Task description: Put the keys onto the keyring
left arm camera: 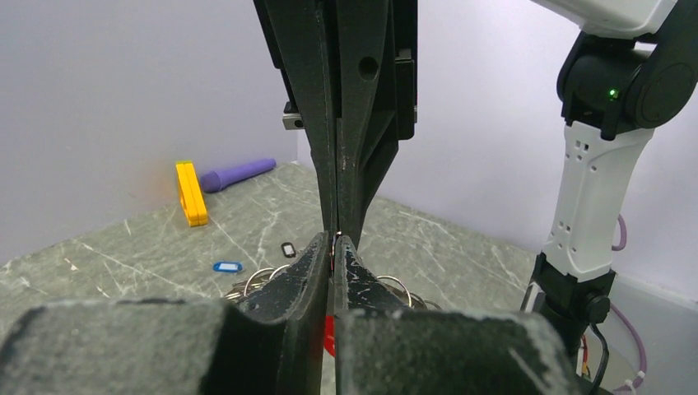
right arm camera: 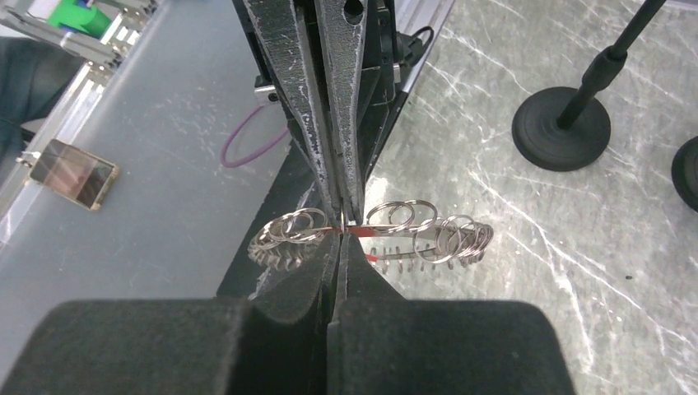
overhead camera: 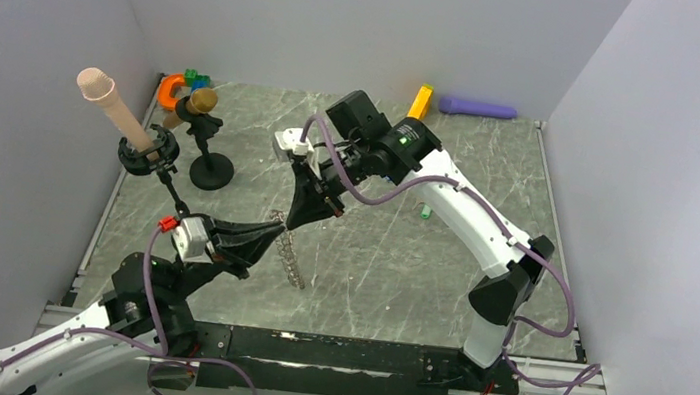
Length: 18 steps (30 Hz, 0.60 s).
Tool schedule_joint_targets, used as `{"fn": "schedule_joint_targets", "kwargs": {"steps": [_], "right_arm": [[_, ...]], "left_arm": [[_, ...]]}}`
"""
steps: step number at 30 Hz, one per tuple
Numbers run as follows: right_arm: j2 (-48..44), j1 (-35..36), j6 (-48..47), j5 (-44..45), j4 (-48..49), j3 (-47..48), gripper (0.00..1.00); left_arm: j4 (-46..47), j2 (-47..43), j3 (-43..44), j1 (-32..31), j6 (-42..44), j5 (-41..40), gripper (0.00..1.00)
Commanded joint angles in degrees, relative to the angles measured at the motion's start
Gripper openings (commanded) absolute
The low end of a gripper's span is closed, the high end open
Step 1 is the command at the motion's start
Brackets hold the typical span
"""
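Note:
The keyring [overhead camera: 293, 261], a loop of silver rings, hangs off the table at mid-table between both grippers. My left gripper [overhead camera: 280, 229] is shut on its wire [left arm camera: 332, 243], with rings [left arm camera: 402, 288] spreading to either side. My right gripper [overhead camera: 297, 219] comes down from above and is shut on the same wire [right arm camera: 341, 234], tip to tip with the left one. A red key [left arm camera: 330, 336] shows just under the left jaws and again as a red sliver [right arm camera: 372, 257]. The blue key [left arm camera: 226, 266] and the black key [left arm camera: 288, 248] lie on the table. The green key [overhead camera: 422, 209] lies under the right forearm.
An orange block [overhead camera: 420, 101] and a purple cylinder [overhead camera: 478, 107] lie by the back wall. Two black stands [overhead camera: 211, 170] with a beige cylinder [overhead camera: 115, 108] and coloured pieces [overhead camera: 183, 84] crowd the back left. Grey walls enclose three sides.

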Motion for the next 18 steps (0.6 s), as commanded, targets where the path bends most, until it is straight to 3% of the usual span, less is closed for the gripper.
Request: {"fn": "schedule_joint_targets", "kwargs": {"steps": [1, 3, 6, 12, 18], "right_arm": [[-0.78, 0.4, -2.23, 3.54, -1.5, 1.67, 0.0], [-0.98, 0.37, -3.03, 5.33, -1.77, 1.24, 0.0], [-1.39, 0.4, -4.09, 8.2, -2.14, 0.73, 0.0], [-2.75, 0.43, -7.33, 13.63, -3.66, -0.71, 0.0], [-3.83, 0.51, -13.54, 20.36, -7.61, 0.08, 0.0]], "left_arm": [[-4.42, -2.37, 2.67, 0.02, -1.18, -1.1, 0.17], [-9.17, -3.6, 4.17, 0.02, -1.46, -1.39, 0.31], [-15.17, -4.55, 7.72, 0.02, -1.57, -2.0, 0.41], [-28.68, -4.31, 15.37, 0.02, -0.38, -1.58, 0.48], [-41.44, 3.03, 24.84, 0.02, 2.4, 0.68, 0.51]]}}
